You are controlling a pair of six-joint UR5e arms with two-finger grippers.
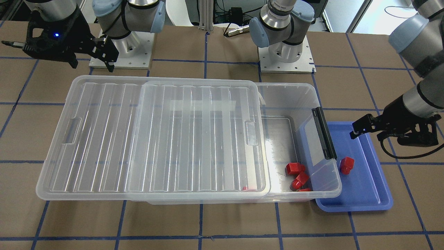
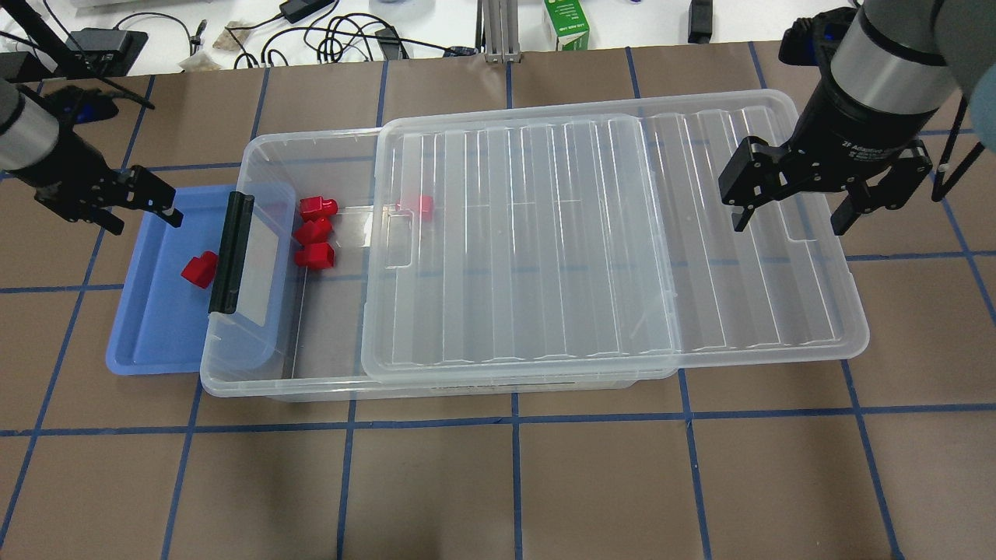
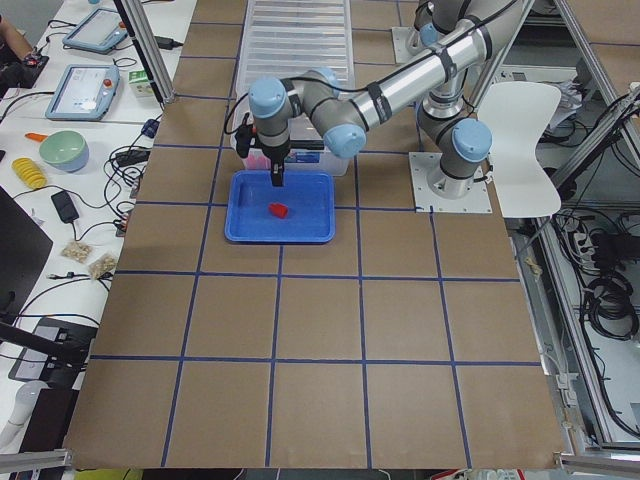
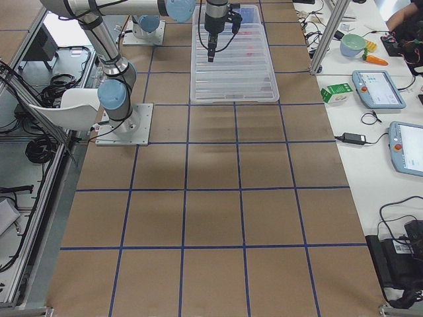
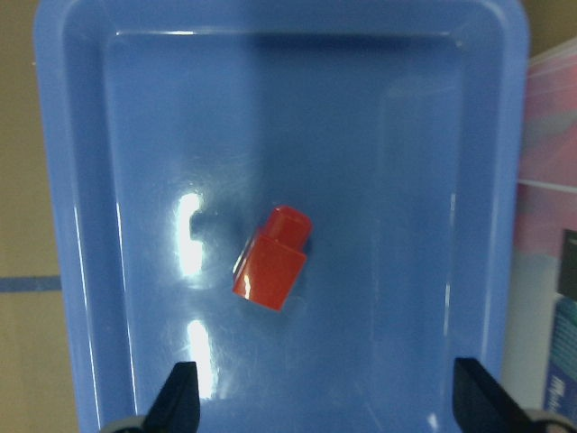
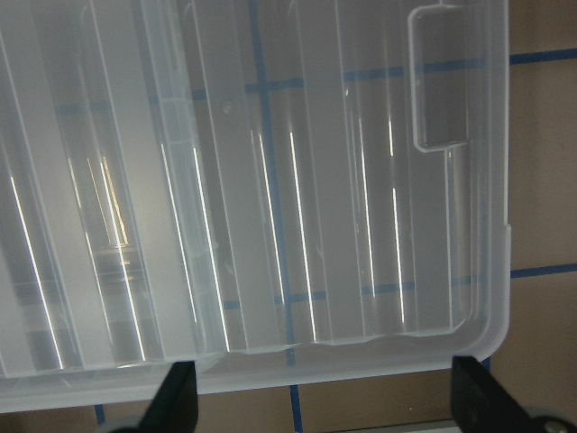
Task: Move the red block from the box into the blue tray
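One red block (image 2: pixel 201 269) lies loose in the blue tray (image 2: pixel 156 327), also seen in the front view (image 1: pixel 346 165) and the left wrist view (image 5: pixel 273 260). My left gripper (image 2: pixel 144 218) is open and empty, hovering above the tray's far part; the block lies below between its fingertips (image 5: pixel 180 397). The clear box (image 2: pixel 257 155) overlaps the tray's edge with its black latch bar (image 2: pixel 231 253). Three red blocks (image 2: pixel 315 231) lie in the box's uncovered end, and another (image 2: pixel 416 204) shows under the lid. My right gripper (image 2: pixel 790 222) is open and empty above the lid.
The ribbed clear lid (image 2: pixel 545 233) is slid sideways and overhangs the box's end on the right arm's side (image 6: pixel 361 271). Cables and a green carton (image 2: pixel 566 23) lie past the table's far edge. The arm bases (image 1: pixel 284 55) stand behind the box.
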